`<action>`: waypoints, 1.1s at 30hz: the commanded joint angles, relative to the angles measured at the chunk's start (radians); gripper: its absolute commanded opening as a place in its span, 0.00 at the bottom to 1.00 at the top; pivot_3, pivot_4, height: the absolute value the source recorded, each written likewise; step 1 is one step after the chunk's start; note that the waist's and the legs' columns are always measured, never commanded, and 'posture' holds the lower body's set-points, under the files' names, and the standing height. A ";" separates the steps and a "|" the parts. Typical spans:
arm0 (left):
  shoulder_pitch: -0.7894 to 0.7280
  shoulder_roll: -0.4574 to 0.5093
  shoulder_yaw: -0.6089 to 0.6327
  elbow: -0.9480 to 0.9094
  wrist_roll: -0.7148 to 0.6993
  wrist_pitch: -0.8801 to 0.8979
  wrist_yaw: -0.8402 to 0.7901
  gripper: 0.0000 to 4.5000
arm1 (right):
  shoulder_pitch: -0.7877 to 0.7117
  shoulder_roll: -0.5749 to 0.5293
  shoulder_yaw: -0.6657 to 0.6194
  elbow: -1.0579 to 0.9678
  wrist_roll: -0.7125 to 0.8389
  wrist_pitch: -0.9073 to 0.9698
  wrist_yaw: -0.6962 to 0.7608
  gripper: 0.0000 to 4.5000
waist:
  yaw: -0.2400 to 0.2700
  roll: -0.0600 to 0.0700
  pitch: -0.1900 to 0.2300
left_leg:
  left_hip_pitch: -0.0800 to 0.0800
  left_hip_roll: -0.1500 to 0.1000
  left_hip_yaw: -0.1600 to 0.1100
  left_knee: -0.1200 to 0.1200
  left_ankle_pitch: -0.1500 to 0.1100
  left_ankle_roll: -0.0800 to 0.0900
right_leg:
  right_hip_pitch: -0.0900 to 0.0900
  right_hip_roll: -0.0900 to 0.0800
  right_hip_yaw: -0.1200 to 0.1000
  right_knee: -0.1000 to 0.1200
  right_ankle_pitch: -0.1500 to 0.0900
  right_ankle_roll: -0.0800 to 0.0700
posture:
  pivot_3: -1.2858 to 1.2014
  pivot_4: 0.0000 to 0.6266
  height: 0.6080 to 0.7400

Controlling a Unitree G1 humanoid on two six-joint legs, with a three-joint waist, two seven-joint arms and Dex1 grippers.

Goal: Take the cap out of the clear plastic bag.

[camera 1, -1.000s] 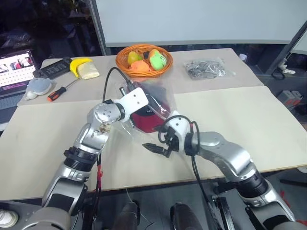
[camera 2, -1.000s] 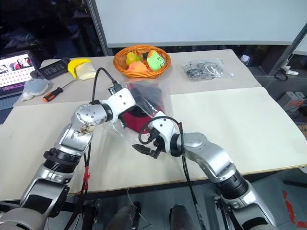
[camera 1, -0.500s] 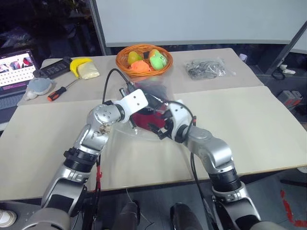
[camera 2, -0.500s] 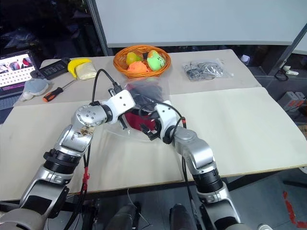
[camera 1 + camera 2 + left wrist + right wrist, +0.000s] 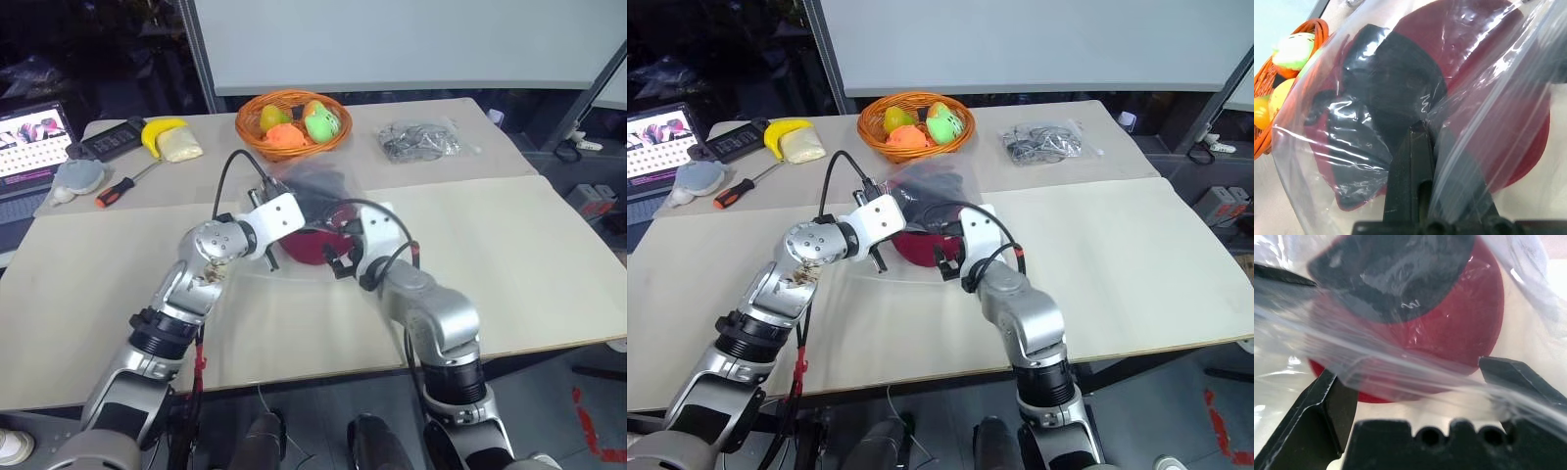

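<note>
The cap [image 5: 315, 245] lies inside the bag [image 5: 312, 188] on the table [image 5: 509, 245], just in front of the basket [image 5: 291, 122] and well to the right of the screwdriver [image 5: 121, 186] and banana [image 5: 163, 127]. The left gripper [image 5: 1418, 134], at the cap's left side, has its fingers pressed together, pinching the bag's film. The right gripper [image 5: 1415, 382], just beside the cap's front right edge, has its fingers [image 5: 1327, 401] spread wide on either side of the bagged brim, with a smaller bag [image 5: 419, 140] well beyond it to the right.
</note>
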 commanded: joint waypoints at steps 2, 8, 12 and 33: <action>-0.016 0.016 0.011 -0.018 0.005 0.003 -0.003 0.02 | 0.025 0.025 -0.008 0.020 -0.048 -0.096 -0.026 1.00 | 0.001 0.000 0.000 | 0.000 0.000 0.000 0.000 0.000 0.000 | 0.000 0.000 0.000 0.000 0.000 0.000 | 0.52 0.24 1.00; -0.022 0.016 0.012 -0.011 0.006 0.000 -0.001 0.02 | 0.004 0.177 -0.187 0.225 0.054 -0.242 -0.022 1.00 | -0.001 0.000 0.000 | 0.001 0.001 0.000 0.000 0.000 0.000 | 0.000 0.001 0.000 0.000 0.000 0.000 | 0.52 0.24 1.00; -0.017 0.014 0.010 -0.016 0.004 0.002 0.000 0.02 | -0.069 0.262 -0.328 0.371 0.215 -0.345 0.014 1.00 | 0.004 0.000 0.000 | 0.002 0.001 0.000 0.000 0.000 0.000 | 0.002 0.000 0.000 0.000 0.001 0.000 | 0.52 0.24 1.00; -0.015 0.017 0.010 -0.014 0.008 0.001 0.009 0.00 | -0.100 0.217 -0.260 0.472 0.291 -0.485 0.036 0.00 | 0.000 0.000 0.000 | 0.003 0.001 0.000 0.000 0.000 0.000 | 0.002 0.001 0.000 0.000 0.001 -0.001 | 0.52 0.24 1.00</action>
